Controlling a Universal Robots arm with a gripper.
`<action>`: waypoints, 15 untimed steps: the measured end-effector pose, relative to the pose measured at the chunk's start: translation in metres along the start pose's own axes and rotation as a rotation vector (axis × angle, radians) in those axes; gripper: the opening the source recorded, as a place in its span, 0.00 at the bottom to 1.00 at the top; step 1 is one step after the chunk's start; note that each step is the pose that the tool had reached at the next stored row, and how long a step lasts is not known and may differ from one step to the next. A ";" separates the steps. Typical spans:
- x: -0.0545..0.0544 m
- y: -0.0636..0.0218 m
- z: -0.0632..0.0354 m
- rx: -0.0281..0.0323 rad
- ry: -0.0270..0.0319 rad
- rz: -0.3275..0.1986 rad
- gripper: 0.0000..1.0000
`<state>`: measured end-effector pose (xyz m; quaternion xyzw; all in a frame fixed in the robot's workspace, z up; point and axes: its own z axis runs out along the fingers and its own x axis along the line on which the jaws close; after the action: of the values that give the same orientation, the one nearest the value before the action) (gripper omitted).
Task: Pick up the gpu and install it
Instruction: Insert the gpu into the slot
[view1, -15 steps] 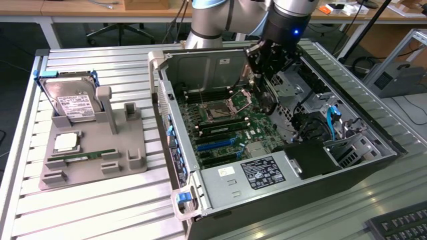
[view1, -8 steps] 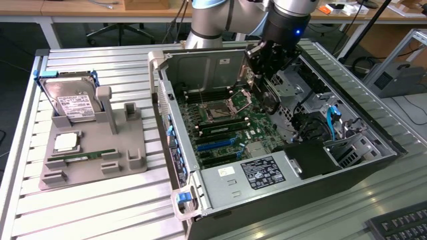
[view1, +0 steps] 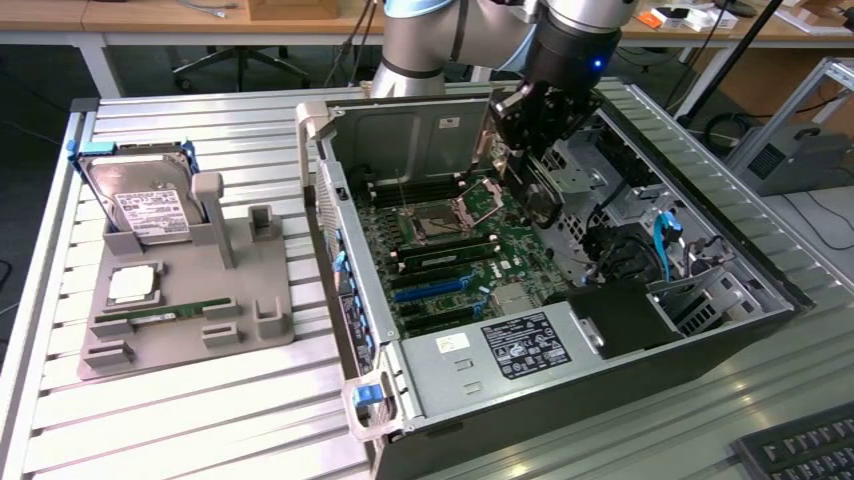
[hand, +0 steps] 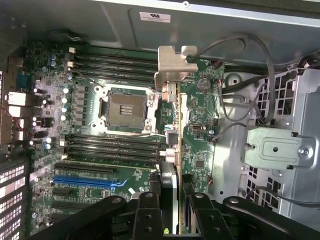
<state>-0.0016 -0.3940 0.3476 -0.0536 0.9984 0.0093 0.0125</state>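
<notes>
gpu (hand: 174, 120), thin green board, silver bracket, held edge-on

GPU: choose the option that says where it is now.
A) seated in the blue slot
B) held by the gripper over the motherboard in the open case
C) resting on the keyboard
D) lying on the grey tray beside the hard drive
B: the gripper is shut on the gpu, which hangs edge-on above the motherboard, while the blue slot stands empty.
</notes>
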 end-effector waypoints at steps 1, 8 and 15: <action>0.000 0.0000 0.0000 -0.0001 0.0001 -0.005 0.27; 0.000 0.0000 0.0000 0.0009 0.0007 -0.033 0.27; 0.000 0.0000 0.0000 0.0032 0.0017 -0.064 0.27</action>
<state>-0.0016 -0.3940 0.3476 -0.0853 0.9963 0.0073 0.0120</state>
